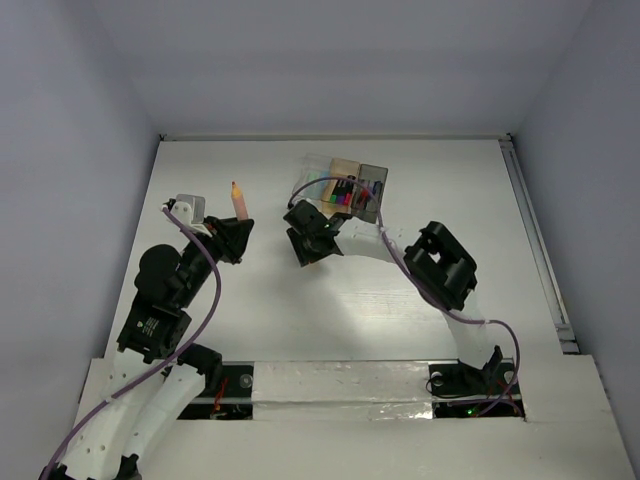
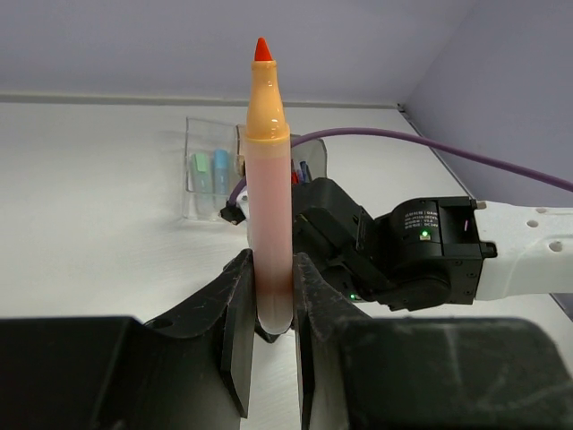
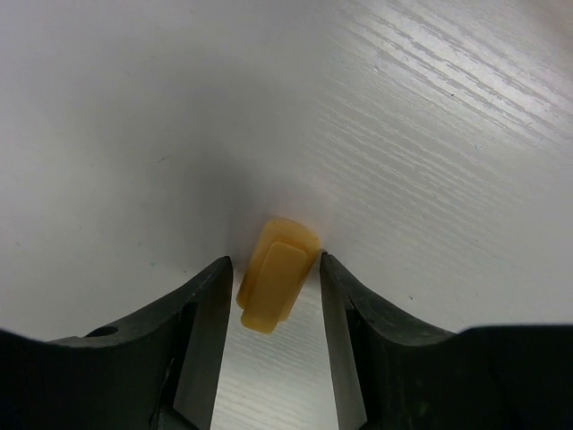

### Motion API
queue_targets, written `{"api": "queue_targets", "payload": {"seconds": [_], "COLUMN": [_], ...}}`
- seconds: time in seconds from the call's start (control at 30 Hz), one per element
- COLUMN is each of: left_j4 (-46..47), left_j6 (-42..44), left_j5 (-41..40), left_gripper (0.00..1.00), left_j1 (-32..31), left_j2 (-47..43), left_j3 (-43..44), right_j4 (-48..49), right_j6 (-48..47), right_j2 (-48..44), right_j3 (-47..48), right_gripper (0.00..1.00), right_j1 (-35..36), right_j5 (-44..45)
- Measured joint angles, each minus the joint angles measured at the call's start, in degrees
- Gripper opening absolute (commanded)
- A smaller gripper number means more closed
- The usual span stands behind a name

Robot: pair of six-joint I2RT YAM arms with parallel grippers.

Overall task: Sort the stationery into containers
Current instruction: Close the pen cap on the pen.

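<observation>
My left gripper [image 2: 273,309] is shut on the lower end of an uncapped orange marker [image 2: 269,179], which stands upright with its red tip up. From above, the marker [image 1: 238,200] rises out of the left gripper [image 1: 232,238] at the table's left. A short orange cap [image 3: 276,273] lies on the white table between the fingers of my right gripper [image 3: 276,300]; the jaws stand close on either side of it with a narrow gap. The right gripper [image 1: 308,245] points down just in front of the containers: clear [image 1: 316,180], tan [image 1: 347,170] and dark grey [image 1: 374,186], holding coloured stationery.
In the left wrist view the clear box [image 2: 190,193] holds green and light-blue pieces, and the right arm's black wrist [image 2: 421,255] sits close to the right of the marker. A purple cable [image 1: 395,250] runs along the right arm. A rail [image 1: 535,240] lines the table's right edge.
</observation>
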Motion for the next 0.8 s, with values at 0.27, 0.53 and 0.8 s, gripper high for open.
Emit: {"api": "queue_targets", "payload": {"seconds": [0.27, 0.53, 0.8], "left_j4": [0.1, 1.6, 7.9], "left_j6": [-0.6, -5.3, -12.8], "left_j5": [0.6, 5.1, 9.8], "left_gripper": [0.00, 0.00, 0.00], "left_j1": [0.0, 0.0, -2.2], "left_j2": [0.0, 0.3, 3.3], "left_j3": [-0.4, -4.5, -12.1], "right_j4": [-1.9, 4.5, 13.6], "right_j6": [0.7, 1.6, 3.1], "right_j2": [1.4, -3.6, -23.6], "right_j3": [2.2, -6.3, -20.7], "right_gripper": [0.13, 0.00, 0.00], "right_j1": [0.3, 0.3, 0.2], "right_j5": [2.9, 3.2, 4.7]}}
